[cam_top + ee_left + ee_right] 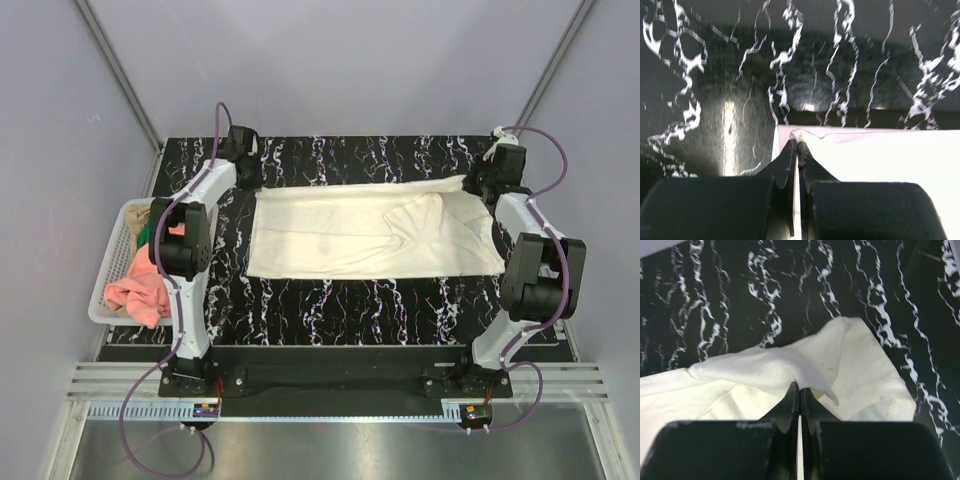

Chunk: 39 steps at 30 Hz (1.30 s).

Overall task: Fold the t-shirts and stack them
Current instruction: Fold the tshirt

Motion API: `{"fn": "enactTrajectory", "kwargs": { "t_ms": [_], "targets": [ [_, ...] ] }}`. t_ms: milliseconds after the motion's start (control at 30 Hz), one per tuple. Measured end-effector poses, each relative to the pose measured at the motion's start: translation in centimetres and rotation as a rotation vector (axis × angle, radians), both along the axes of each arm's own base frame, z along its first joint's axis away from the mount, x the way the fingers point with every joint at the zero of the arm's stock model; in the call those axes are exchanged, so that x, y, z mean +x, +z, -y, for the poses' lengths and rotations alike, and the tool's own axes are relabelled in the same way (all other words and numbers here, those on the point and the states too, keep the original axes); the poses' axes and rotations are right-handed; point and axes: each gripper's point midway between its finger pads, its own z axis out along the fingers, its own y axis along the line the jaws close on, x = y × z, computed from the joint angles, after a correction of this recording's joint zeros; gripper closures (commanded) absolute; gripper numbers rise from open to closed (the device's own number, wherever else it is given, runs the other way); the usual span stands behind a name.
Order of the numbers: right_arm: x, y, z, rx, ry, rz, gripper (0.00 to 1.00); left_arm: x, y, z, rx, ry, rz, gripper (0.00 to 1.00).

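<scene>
A large cream-white t-shirt [370, 235] lies spread across the black marbled table [330, 300], folded lengthwise. My left gripper [247, 172] is at its far left corner, shut on the cloth edge [796, 134]. My right gripper [478, 184] is at its far right corner, shut on a raised fold of the shirt [805, 375]. A salmon-pink t-shirt [140, 292] and a green one [147, 232] lie in the white mesh basket [108, 275] at the left.
The basket stands at the table's left edge beside the left arm [185, 250]. The right arm [535, 270] reaches along the right edge. Grey walls surround the table.
</scene>
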Motion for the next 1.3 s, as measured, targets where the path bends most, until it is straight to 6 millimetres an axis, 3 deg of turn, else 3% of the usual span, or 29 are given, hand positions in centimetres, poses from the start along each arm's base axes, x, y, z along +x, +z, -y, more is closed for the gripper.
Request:
{"fn": "enactTrajectory", "kwargs": {
  "t_ms": [200, 300, 767, 933, 1167, 1300],
  "targets": [
    [-2.6, -3.2, 1.7, -0.020, -0.128, -0.092, 1.00, -1.6, -0.5, -0.5, 0.017, 0.009, -0.024, 1.00],
    [-3.4, -3.7, 2.0, -0.016, -0.161, -0.112, 1.00, -2.2, -0.3, -0.7, 0.017, 0.010, -0.028, 1.00],
    [-4.5, -0.4, 2.4, -0.017, -0.204, -0.036, 1.00, -3.3, 2.3, -0.7, 0.006, 0.010, 0.016, 1.00],
    [-4.7, -0.4, 2.5, -0.020, -0.218, -0.034, 1.00, -3.8, 3.8, -0.7, -0.005, 0.015, 0.050, 1.00],
    [-6.8, -3.1, 2.5, 0.039, -0.300, -0.159, 1.00, -6.8, 0.4, -0.9, 0.002, 0.022, -0.054, 1.00],
    [-8.0, -5.0, 2.6, 0.057, -0.344, -0.237, 0.92, -7.5, -0.4, -0.7, 0.017, 0.017, -0.086, 0.98]
  ]
}}
